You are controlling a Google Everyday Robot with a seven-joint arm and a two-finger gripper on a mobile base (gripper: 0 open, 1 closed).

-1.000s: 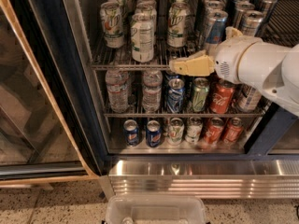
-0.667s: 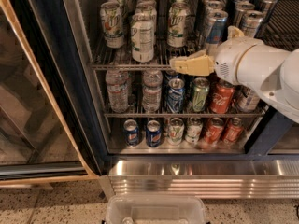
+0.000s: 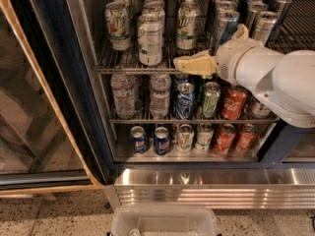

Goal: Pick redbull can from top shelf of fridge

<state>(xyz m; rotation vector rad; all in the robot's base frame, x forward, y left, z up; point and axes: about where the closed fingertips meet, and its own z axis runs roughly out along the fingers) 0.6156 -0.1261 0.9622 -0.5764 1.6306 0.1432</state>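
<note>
Gripper (image 3: 181, 64), tan and wedge-shaped, hangs at the front rail of the top shelf (image 3: 133, 71) and points left; it is open. Just behind its white wrist, the redbull can (image 3: 224, 26) stands upright on that shelf, right of the white-green cans (image 3: 149, 39). Below, the fridge (image 3: 211, 186) has 2 lower racks of drinks.

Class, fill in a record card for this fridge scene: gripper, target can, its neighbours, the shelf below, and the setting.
gripper: at the front rail of the top shelf, pointing left, not around the target
target: redbull can, upright, up and right of the gripper
neighbours: white-green cans to its left
shelf below: water bottles and mixed cans
setting: fridge, three stocked levels in view
</note>
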